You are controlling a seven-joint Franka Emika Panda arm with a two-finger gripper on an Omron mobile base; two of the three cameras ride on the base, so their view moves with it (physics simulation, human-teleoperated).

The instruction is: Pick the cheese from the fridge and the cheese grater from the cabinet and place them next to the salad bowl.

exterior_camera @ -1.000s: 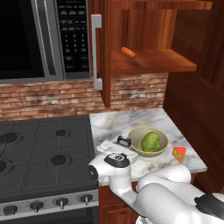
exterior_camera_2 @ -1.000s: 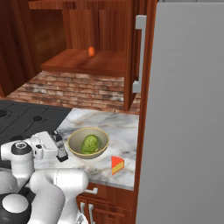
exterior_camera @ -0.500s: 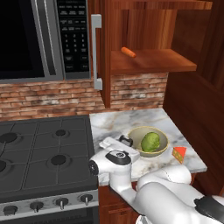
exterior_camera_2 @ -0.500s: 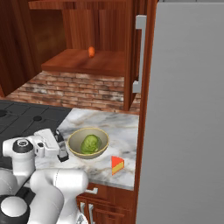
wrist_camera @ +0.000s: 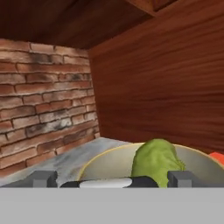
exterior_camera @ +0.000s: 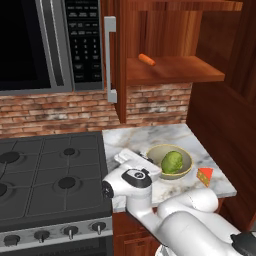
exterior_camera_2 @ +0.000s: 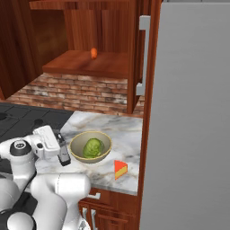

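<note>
The salad bowl [exterior_camera: 186, 159] with its green lettuce head stands on the marble counter, and the lettuce rises close in front in the hand view, inside the bowl [wrist_camera: 105, 164]. The cheese [exterior_camera: 204, 176], an orange wedge with a red edge, lies on the counter just right of the bowl, also seen as the cheese [exterior_camera_2: 120, 169]. My gripper [exterior_camera: 141, 159] hovers low at the bowl's left side, open and holding nothing; its fingertips [wrist_camera: 43, 178] stand wide apart. From the right, the gripper [exterior_camera_2: 60, 150] is beside the bowl [exterior_camera_2: 76, 155]. The cabinet [exterior_camera: 175, 70] is open. The fridge [exterior_camera_2: 193, 112] door fills the right. The cheese grater is between my fingertips.
An orange carrot [exterior_camera: 147, 59] lies on the cabinet shelf. The cabinet door with its silver handle [exterior_camera: 110, 60] juts out above the counter. A black microwave [exterior_camera: 45, 45] hangs over the stove [exterior_camera: 50, 175] at left. A brick wall [wrist_camera: 43, 109] backs the counter.
The hand has risen slightly beside the bowl, with its jaws still wide. Bowl, cheese and carrot have not moved.
</note>
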